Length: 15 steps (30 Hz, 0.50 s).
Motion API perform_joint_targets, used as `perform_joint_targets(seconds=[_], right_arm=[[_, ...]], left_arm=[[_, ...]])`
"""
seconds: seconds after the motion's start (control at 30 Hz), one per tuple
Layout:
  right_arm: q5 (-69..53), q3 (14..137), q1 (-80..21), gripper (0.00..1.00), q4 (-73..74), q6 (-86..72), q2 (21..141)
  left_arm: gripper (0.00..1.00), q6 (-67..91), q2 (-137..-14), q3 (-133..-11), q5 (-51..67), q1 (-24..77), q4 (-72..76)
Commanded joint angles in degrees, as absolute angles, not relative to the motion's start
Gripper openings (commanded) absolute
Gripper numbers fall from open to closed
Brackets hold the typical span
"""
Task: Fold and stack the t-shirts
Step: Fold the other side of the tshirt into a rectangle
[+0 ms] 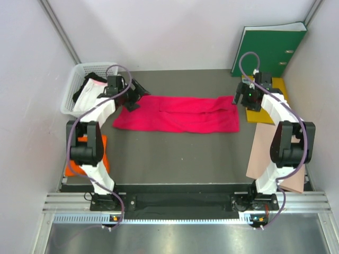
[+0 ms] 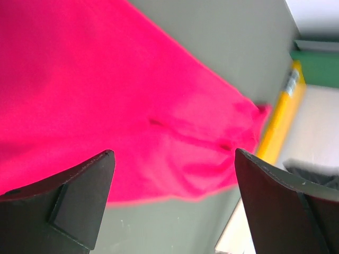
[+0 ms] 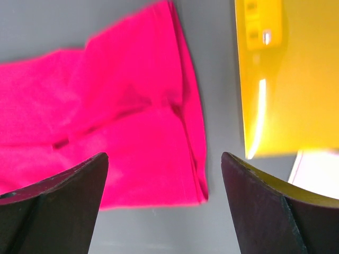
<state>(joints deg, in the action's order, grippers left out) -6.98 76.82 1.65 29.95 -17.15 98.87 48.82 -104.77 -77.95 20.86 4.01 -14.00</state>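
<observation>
- The arms' bases sit at the near edge of the dark grey counter [image 1: 175, 159].
- An orange shirt [image 1: 74, 168] lies folded flat at the near left. The left arm hides part of it.
- A tan sheet [image 1: 260, 153] lies along the near right edge, running under the right arm.
- The magenta shirt [image 1: 180, 114] lies further back across the middle of the counter. It is folded into a long band running left to right, with a crease line along its length.
- The left fingers [image 2: 74, 206] are spread wide apart above the band's left end. Magenta cloth and bare counter show between them, and they hold nothing. They do not touch the cloth.
- The right fingers [image 3: 58, 206] are also spread wide and hold nothing. They are over the band's right end, and the shirt's hem and a strip of bare counter show between them.
- A yellow folder [image 1: 279, 87] lies flat just beyond that hem, apart from the shirt and partly under the right wrist.
- A white basket [image 1: 69, 95] stands at the far left, beside the left wrist. It holds a whitish garment [image 1: 87, 95], with a black garment [image 1: 92, 76] behind it.
- A green binder [image 1: 273, 47] leans upright against the back wall in the far right corner.
</observation>
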Motion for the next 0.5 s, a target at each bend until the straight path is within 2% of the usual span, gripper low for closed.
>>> perform_joint_targets(seconds=[0.0, 0.27, 0.47], right_arm=[[-6.41, 82.26, 0.88, 0.87, 25.67, -15.12, 105.44], [-6.94, 88.15, 0.44, 0.86, 23.47, -15.56, 115.04], [-5.1, 90.17, -1.84, 0.84, 22.24, -15.64, 118.91]], left_arm=[[0.99, 48.43, -92.67, -67.08, 22.42, 7.2, -12.3], [0.99, 52.99, -80.08, -45.91, 18.81, 8.09, -10.81], [0.99, 55.72, -79.71, -40.44, 16.27, 8.35, -9.76]])
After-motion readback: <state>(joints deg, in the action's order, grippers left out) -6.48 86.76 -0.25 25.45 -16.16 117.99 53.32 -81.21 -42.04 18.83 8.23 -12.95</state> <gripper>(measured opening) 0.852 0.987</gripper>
